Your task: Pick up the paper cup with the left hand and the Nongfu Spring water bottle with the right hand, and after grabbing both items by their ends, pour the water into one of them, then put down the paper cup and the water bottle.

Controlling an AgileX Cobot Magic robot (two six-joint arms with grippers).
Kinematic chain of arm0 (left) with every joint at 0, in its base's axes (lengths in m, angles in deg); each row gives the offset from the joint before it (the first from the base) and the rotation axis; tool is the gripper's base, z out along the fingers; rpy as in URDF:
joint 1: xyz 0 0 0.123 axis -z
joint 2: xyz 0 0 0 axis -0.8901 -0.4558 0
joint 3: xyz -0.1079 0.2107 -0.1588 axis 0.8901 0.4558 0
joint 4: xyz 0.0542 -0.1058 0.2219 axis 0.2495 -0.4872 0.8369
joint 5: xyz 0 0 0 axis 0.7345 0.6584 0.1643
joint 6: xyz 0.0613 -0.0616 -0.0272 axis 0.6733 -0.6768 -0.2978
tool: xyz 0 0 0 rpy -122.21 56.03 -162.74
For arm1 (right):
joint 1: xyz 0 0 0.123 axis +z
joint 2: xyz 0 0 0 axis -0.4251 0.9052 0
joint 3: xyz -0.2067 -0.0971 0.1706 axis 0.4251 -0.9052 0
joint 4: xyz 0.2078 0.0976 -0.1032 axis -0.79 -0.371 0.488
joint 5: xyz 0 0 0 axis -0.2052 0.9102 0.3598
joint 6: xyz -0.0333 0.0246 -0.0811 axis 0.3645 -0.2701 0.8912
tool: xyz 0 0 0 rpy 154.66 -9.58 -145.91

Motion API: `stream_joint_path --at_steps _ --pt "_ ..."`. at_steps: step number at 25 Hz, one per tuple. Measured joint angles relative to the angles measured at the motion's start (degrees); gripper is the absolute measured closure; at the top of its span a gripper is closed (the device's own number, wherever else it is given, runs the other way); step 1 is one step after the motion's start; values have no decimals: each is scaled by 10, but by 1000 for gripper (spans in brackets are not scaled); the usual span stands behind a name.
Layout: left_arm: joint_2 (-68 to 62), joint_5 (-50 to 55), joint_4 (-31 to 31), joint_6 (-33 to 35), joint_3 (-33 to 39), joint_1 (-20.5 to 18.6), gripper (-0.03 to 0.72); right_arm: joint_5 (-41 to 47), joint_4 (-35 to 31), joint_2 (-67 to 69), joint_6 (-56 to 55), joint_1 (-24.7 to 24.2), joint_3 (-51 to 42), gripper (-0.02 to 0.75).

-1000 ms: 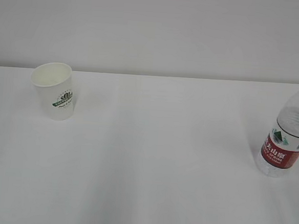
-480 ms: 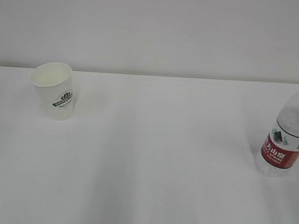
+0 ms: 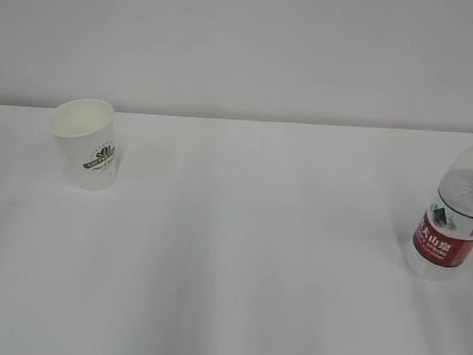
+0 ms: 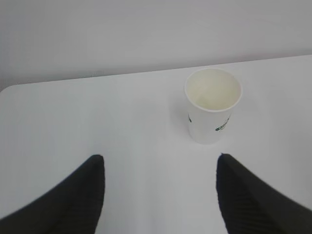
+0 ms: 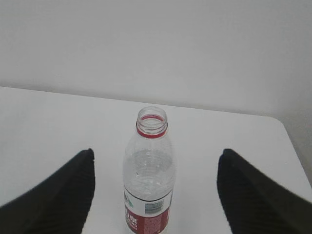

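A plain white desk (image 3: 239,251) runs back to a pale wall. Two things stand upright on it, well apart. The paper cup (image 3: 85,142) sits ahead of the left tool (image 4: 158,163), a little to its right, mouth open and inside pale. The Nongfu Spring water bottle (image 3: 454,217) stands uncapped straight ahead of the right tool (image 5: 155,158), near the desk's rounded far corner.

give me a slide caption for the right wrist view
Open right claw poised in front of the uncapped, upright Nongfu Spring water bottle on the white table, nothing grasped yet.
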Motion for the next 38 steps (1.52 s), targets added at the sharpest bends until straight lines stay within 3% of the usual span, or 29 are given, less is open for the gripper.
stream_joint_path --at_steps 9,23,33,38 --pt "-71 -130 -3 0 76 0 172 -90 -5 10 -4 0 -38 151" --pt "-230 -347 -61 0 139 7 229 -231 -11 190 -11 0 -44 150" --pt "-354 -426 -68 0 140 94 234 -346 -31 269 -27 0 -97 151" --pt "-399 -481 -67 -4 157 100 244 -391 -32 270 -40 0 -137 151"
